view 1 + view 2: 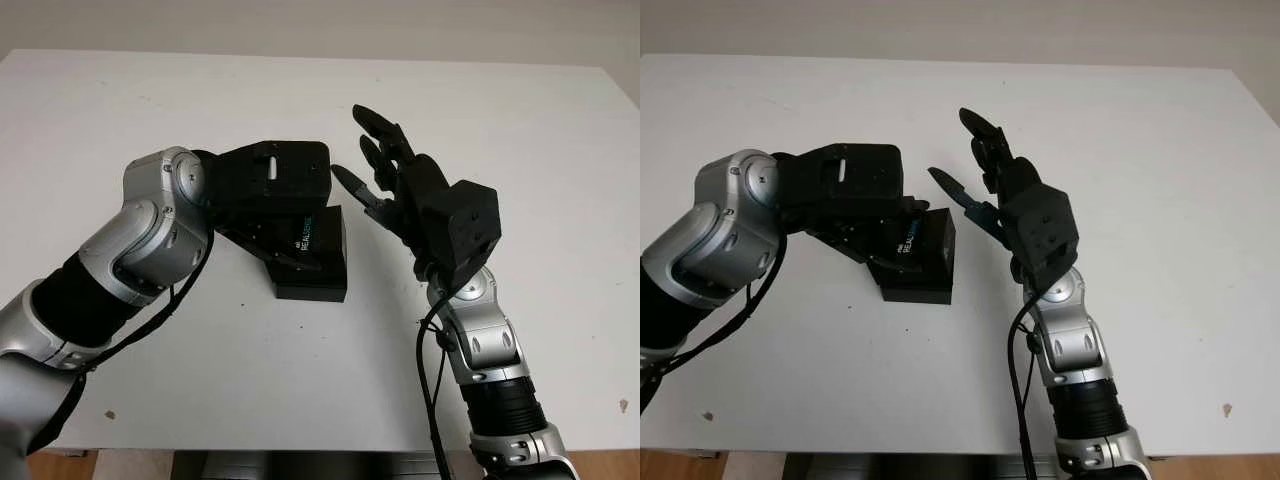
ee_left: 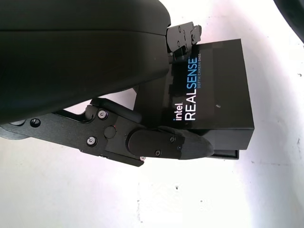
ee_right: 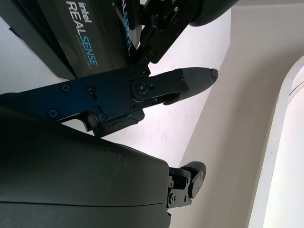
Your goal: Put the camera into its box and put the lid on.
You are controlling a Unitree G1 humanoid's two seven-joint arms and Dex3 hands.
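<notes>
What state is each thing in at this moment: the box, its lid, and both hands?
Box: on the table, lid on, closed.
Left hand: over the box, fingers around the lid.
Right hand: open, raised beside the box, holding nothing.

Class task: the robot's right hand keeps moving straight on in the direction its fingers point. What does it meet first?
Probably nothing. The open right hand hovers beside the black box, its fingers aimed past it toward the table's far edge. The way looks free, though depth is unclear.
</notes>
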